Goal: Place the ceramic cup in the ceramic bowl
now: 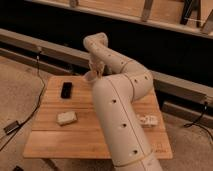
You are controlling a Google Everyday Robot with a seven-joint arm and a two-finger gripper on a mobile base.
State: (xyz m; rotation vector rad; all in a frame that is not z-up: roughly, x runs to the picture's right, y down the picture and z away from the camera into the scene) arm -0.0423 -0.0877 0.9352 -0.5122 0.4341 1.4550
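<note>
One high view behind the arm [122,115], down onto the table [60,142], tool [95,69] at far edge
</note>
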